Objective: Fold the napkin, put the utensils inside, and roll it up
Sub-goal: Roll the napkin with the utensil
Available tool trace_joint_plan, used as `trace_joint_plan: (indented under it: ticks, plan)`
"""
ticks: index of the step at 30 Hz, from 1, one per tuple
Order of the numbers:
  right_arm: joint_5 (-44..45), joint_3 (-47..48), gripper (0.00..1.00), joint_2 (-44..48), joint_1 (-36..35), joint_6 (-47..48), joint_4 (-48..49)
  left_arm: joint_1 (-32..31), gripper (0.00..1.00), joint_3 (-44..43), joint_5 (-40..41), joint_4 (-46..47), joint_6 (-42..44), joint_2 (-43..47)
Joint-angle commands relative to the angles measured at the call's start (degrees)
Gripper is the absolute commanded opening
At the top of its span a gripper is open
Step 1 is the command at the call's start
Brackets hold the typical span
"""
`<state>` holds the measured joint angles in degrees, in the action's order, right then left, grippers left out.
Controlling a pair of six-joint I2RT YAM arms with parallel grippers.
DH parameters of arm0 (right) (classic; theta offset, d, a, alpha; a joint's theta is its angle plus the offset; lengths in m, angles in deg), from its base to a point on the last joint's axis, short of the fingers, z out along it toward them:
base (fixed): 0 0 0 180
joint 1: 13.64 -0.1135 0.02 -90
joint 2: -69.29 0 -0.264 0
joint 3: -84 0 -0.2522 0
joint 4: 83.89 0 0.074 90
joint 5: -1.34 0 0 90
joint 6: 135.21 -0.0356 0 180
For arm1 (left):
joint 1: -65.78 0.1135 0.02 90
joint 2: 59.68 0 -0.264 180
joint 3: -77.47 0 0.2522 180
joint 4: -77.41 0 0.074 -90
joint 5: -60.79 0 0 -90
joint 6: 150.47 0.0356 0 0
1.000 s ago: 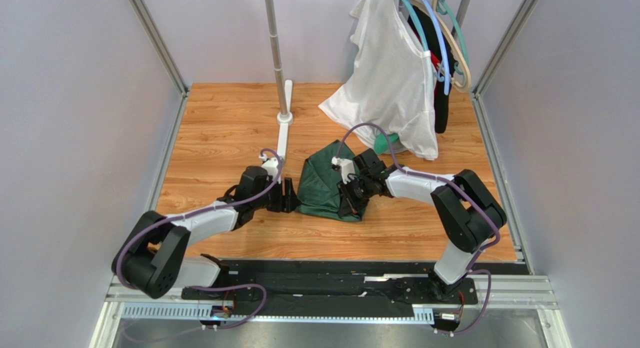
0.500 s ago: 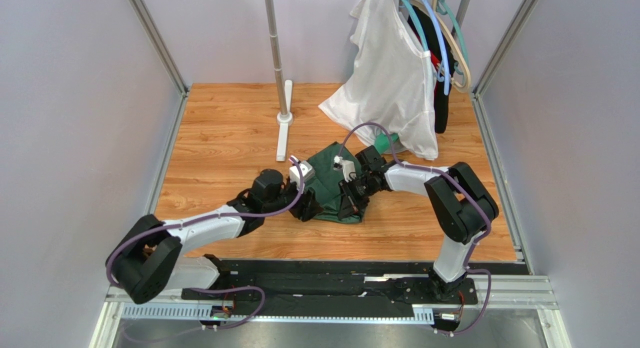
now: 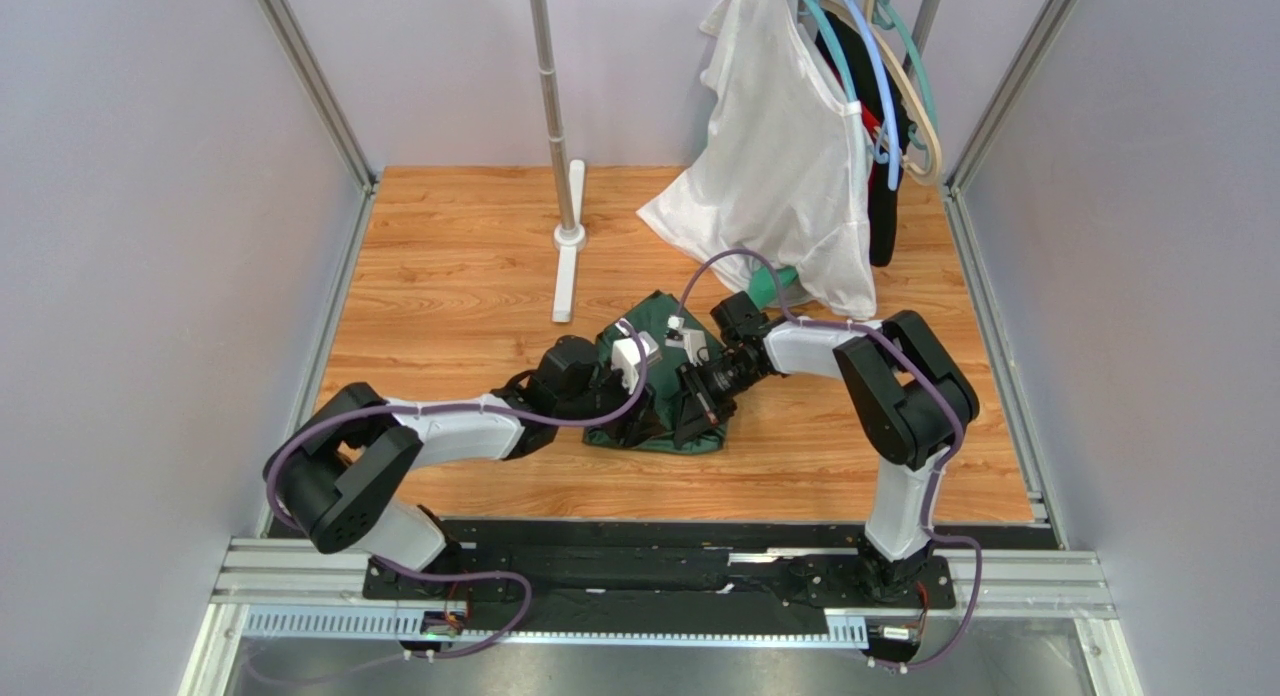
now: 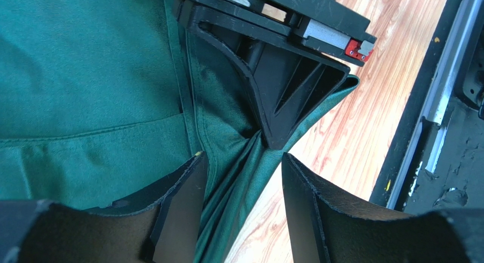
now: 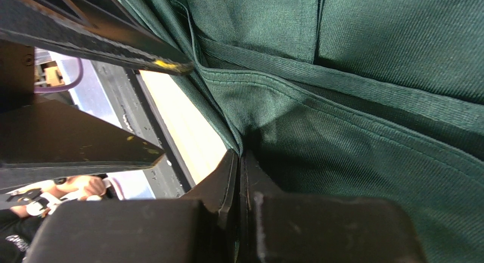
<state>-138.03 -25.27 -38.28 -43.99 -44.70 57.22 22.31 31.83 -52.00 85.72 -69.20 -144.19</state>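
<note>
Mid-tabletop (image 3: 451, 261), toward the near edge: napkin (image 3: 661, 431) lies bunched. Right gripper (image 5: 238, 166) clenched on a napkin fold. Left gripper (image 4: 243, 161) spread, straddling that fold just beside it.

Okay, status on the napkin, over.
Right gripper shut on napkin edge. Left gripper open, astride the same fold. Utensils not in view.

- Top view bright, evenly lit, sharp; faint shadows on the surface (image 3: 436, 261)
- Right wrist view: fingers (image 5: 318, 229) blurred at 6 o'clock, napkin (image 5: 369, 104) weave crisp
</note>
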Motion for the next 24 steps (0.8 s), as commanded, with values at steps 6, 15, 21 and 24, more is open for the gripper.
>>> trace_joint_plan:
  ticks: [6,15,21,24]
  plan:
    - [-1.3,2.8,0.0,-3.3,0.6,2.9,-3.6,-0.4,0.56,-3.0,-4.1,1.8,1.6,-4.9]
    - [-1.8,4.2,0.0,-4.2,1.2,3.5,-4.7,-0.4,0.5,-3.0,-1.5,1.3,0.6,-7.8]
    - [-1.2,3.9,0.0,-3.6,1.3,3.3,-4.5,-0.4,0.3,-4.5,0.9,-1.0,0.1,-10.1]
    - [-0.2,3.4,0.09,-2.4,1.5,2.7,-4.1,-0.4,0.23,-4.8,1.8,-2.0,-0.1,-10.8]
